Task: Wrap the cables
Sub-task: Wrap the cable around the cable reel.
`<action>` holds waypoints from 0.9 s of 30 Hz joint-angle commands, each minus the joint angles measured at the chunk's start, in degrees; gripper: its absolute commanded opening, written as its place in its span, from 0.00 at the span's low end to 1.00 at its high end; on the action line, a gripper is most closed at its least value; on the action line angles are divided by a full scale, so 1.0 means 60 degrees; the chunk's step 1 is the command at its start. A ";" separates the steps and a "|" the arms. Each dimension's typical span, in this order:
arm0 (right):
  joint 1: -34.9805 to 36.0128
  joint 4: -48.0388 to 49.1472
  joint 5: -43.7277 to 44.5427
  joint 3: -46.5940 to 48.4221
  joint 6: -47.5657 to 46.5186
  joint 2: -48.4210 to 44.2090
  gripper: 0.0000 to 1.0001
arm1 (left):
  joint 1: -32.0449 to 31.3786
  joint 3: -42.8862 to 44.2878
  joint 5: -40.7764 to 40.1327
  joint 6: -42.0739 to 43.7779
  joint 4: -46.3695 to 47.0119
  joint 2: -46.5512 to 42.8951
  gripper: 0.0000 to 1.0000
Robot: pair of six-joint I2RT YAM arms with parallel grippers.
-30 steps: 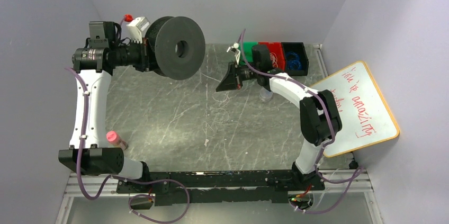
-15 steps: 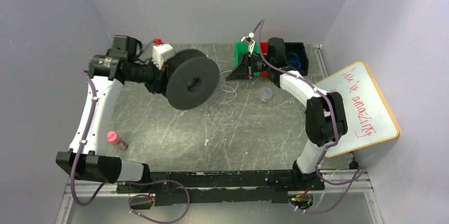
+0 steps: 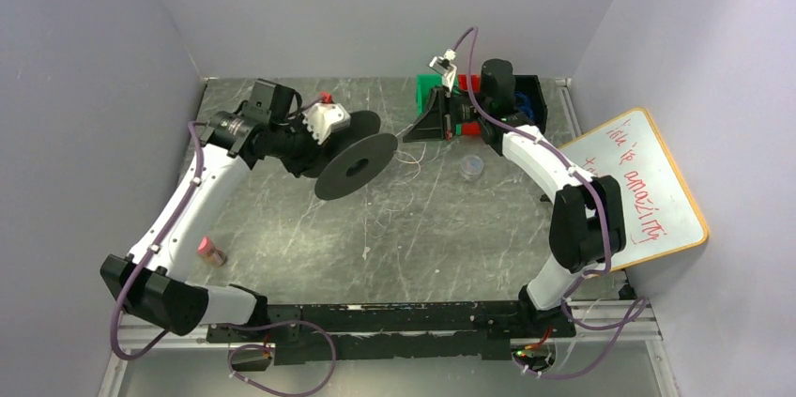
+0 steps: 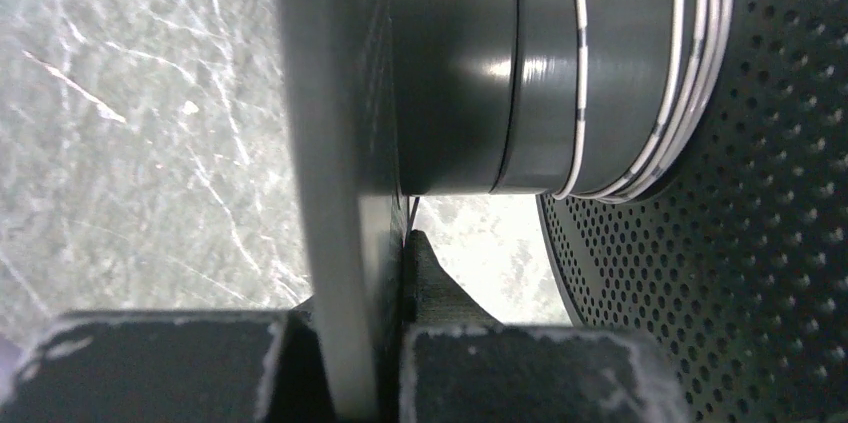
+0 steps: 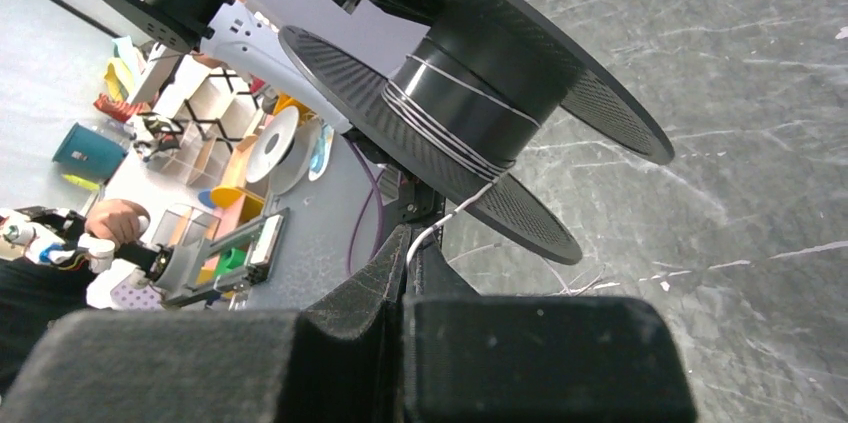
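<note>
My left gripper (image 3: pixel 314 148) is shut on one flange of a black spool (image 3: pixel 355 165), held above the middle of the table; in the left wrist view the flange (image 4: pixel 340 143) stands between the jaws. A thin white cable (image 5: pixel 445 128) lies in a few turns on the spool's hub (image 4: pixel 600 63). The cable runs from the hub to my right gripper (image 5: pixel 412 248), which is shut on it. In the top view the right gripper (image 3: pixel 410 134) is just right of the spool, with loose cable (image 3: pixel 405 160) hanging below it.
Green, red and black bins (image 3: pixel 479 101) stand at the back behind the right arm. A small clear jar (image 3: pixel 472 167) sits mid-right, a pink-capped bottle (image 3: pixel 210 249) at the front left. A whiteboard (image 3: pixel 631 192) leans at the right edge.
The left arm has swung the spool right and lower, tilting its flange toward edge-on. The right gripper has moved back toward the bins with the cable.
</note>
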 commanded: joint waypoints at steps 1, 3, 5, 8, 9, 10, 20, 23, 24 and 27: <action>-0.0217 0.0463 -0.0291 0.0431 0.0070 -0.0565 0.00 | -0.0433 -0.0326 -0.1742 0.0270 0.0426 -0.0313 0.02; -0.0240 0.0687 -0.0387 0.0398 0.0268 -0.0600 0.00 | -0.0677 -0.0516 -0.2242 0.0273 0.0596 -0.0301 0.02; -0.0235 0.0793 -0.0493 0.0402 0.0351 -0.0623 0.00 | -0.0798 -0.0662 -0.2930 0.0181 0.0836 -0.0268 0.02; -0.0243 0.0942 -0.0603 0.0351 0.0466 -0.0661 0.00 | -0.0849 -0.0745 -0.3401 -0.0053 0.1286 -0.0193 0.02; -0.0243 0.1104 -0.0598 0.0288 0.0592 -0.0672 0.00 | -0.0850 -0.0747 -0.3597 -0.0160 0.1434 -0.0143 0.02; -0.0223 0.1375 -0.0637 0.0198 0.0782 -0.0702 0.01 | -0.0861 -0.0730 -0.3725 -0.0250 0.1552 -0.0116 0.02; 0.0393 0.3209 -0.0598 -0.0321 0.2146 -0.0827 0.06 | -0.1246 -0.0732 -0.4982 -0.0918 0.2275 0.0327 0.02; 0.0646 0.2822 -0.0555 -0.0281 0.1772 -0.0936 0.06 | -0.1321 -0.0670 -0.5343 -0.1158 0.2400 0.0445 0.02; 0.0718 0.2669 -0.0553 -0.0265 0.1625 -0.0973 0.06 | -0.1330 -0.0596 -0.5454 -0.1274 0.2410 0.0501 0.02; 0.0932 0.2236 -0.0510 -0.0230 0.1217 -0.1075 0.05 | -0.1337 -0.0372 -0.5829 -0.1525 0.2487 0.0648 0.02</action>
